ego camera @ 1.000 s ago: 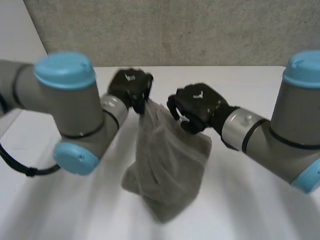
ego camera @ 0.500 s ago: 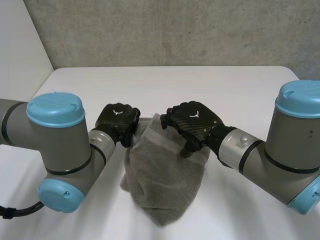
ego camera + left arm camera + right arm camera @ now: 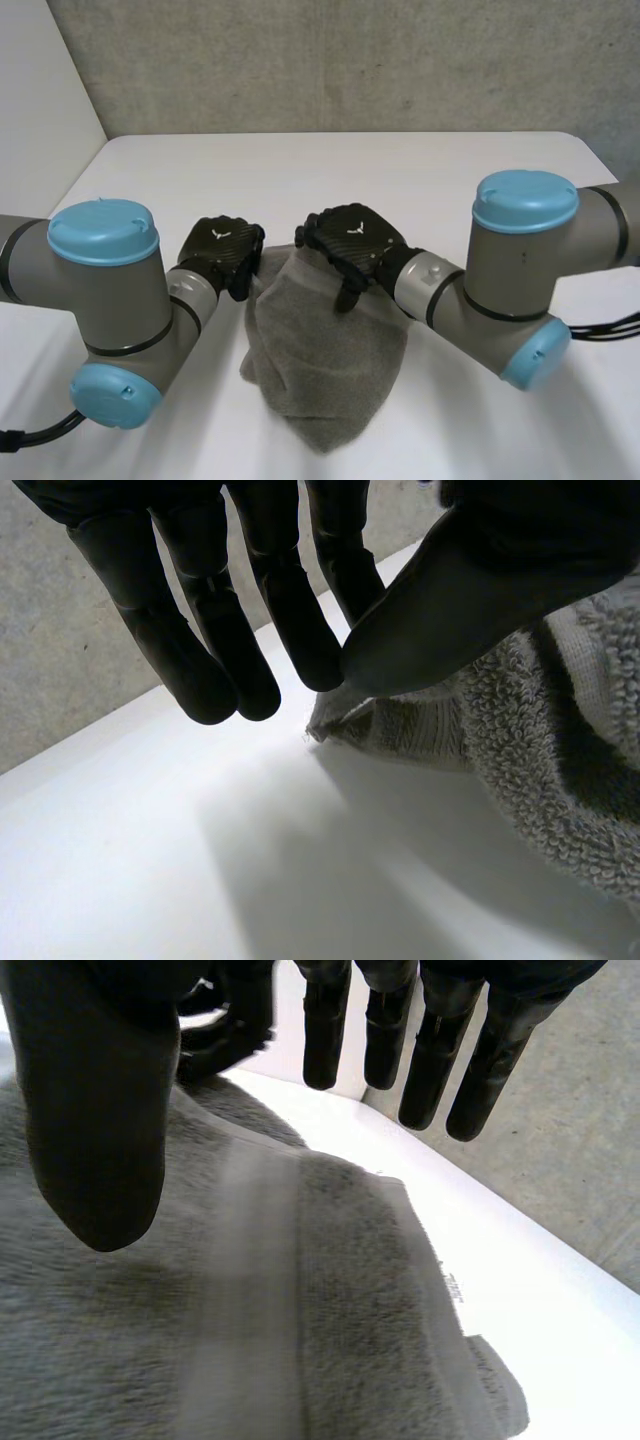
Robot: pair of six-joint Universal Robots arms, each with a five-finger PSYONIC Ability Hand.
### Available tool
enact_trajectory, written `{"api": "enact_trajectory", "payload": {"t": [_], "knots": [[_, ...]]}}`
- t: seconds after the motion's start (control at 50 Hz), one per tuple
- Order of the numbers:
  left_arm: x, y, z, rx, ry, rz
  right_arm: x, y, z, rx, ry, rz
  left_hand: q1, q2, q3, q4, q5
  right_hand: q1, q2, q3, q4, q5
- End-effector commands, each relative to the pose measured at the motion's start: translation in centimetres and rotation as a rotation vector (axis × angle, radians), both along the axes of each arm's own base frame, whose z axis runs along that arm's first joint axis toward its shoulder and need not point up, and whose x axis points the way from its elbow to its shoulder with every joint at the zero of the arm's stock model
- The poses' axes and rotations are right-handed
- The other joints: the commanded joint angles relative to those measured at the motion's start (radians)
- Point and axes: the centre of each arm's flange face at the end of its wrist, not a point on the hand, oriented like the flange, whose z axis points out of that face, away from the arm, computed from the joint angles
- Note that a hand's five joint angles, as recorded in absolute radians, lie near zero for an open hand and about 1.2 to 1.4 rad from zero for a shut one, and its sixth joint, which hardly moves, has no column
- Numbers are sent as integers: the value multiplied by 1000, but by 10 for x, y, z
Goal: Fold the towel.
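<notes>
Bare concrete wall [image 3: 330, 60] closes off the far side, and in front of it runs the white table [image 3: 450, 170], with nothing on it but the task's cloth. The left arm [image 3: 110, 290] comes in from 8 o'clock and the right arm [image 3: 520, 270] from 4 o'clock, both bent inward toward the middle. The grey towel [image 3: 330, 370] sits at 6 o'clock on the table as a bunched, sack-like heap, not spread flat and with no clean fold in it. The left hand [image 3: 222, 250] is at the heap's 11 o'clock, where its thumb [image 3: 450, 590] meets straight fingers [image 3: 290, 620] and pinches the towel's corner [image 3: 325, 718]. The right hand [image 3: 350, 238] is at the heap's 12 o'clock, released, with its thumb [image 3: 100, 1110] and straight fingers [image 3: 430, 1050] held over the cloth near the woven band [image 3: 250, 1290] and gripping nothing. The main risk, as I judge it, is folding a heap: with one corner held and the rest crumpled, any fold would trap creases and come out crooked. The right hand could also grab several layers at once. The hands are near each other and could knock together.
</notes>
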Motion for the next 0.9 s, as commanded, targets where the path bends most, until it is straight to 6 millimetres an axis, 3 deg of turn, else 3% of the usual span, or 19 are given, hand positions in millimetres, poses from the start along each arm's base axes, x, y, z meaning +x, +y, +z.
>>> {"api": "enact_trajectory", "payload": {"t": [0.02,0.2,0.34,0.38,0.42,0.44,0.46,0.48,0.5,0.54,0.58,0.6,0.62,0.64,0.68,0.76,0.8,0.86,0.9], "knots": [[2,4,-4,14,-8,-2,10,-23,-7,-28,-7,-37,-36,-99,-143,-109,-281,-102,-103,-95,-84,-52],[2,5,-2,10,-6,-2,21,-40,-29,-8,10,-47,-36,-99,-143,-109,-281,-84,-85,-78,-67,-35],[1,5,-1,8,-5,-4,29,-38,-45,47,46,-20,-36,-99,-143,-109,-281,-26,-27,-19,-8,24],[1,6,-1,8,-3,-5,30,-38,-46,56,52,-17,-36,-99,-143,-109,-281,98,97,104,115,147],[1,6,-1,8,-3,-6,31,-38,-44,59,54,-24,-36,-99,-143,-109,-281,609,608,615,626,658],[1,6,-1,8,-5,-7,31,-38,-44,59,54,-24,-36,-99,-143,-109,-281,611,611,618,629,661],[1,6,-1,8,-3,-6,33,-37,-42,53,50,-21,-36,-99,-143,-109,-281,850,849,856,867,900],[1,6,-1,8,-3,-6,33,-37,-42,53,50,-21,-36,-99,-143,-109,-281,852,851,859,870,902],[0,6,-1,9,-5,-8,32,-38,-38,45,46,-33,-36,-99,-143,-109,-281,994,993,1000,1011,1043],[0,6,-1,10,-4,-8,31,-41,-26,20,30,-57,-36,-99,-143,-109,-281,995,994,1002,1012,1045],[0,6,-1,8,-3,-9,24,-45,20,-49,-36,-123,-36,-99,-143,-109,-281,995,994,1002,1012,1045],[0,6,-2,10,-4,-9,24,-45,21,-49,-36,-123,-36,-99,-143,-109,-281,995,994,1002,1012,1045],[0,6,-1,8,-3,-9,20,-44,41,-76,-64,-138,-36,-99,-143,-109,-281,995,994,1002,1012,1045],[0,6,-1,8,-3,-9,20,-44,41,-76,-65,-138,-36,-99,-143,-109,-281,995,994,1002,1012,1045],[0,6,-1,8,-3,-9,12,-37,69,-108,-93,-157,-36,-99,-143,-109,-281,995,994,1002,1012,1045],[0,6,0,8,0,-7,0,-25,75,-100,-70,-163,-36,-99,-143,-109,-281,995,994,1002,1012,1045],[1,6,0,9,2,-6,-16,-7,80,-84,-45,-165,-36,-99,-143,-109,-281,995,994,1002,1012,1045],[0,8,1,15,0,-9,-27,-2,78,-72,-31,-178,-36,-99,-143,-109,-281,995,994,1002,1012,1045],[2,11,5,17,-2,-9,-55,-1,69,-41,13,-233,-36,-99,-143,-109,-281,995,994,1002,1012,1045]]}}
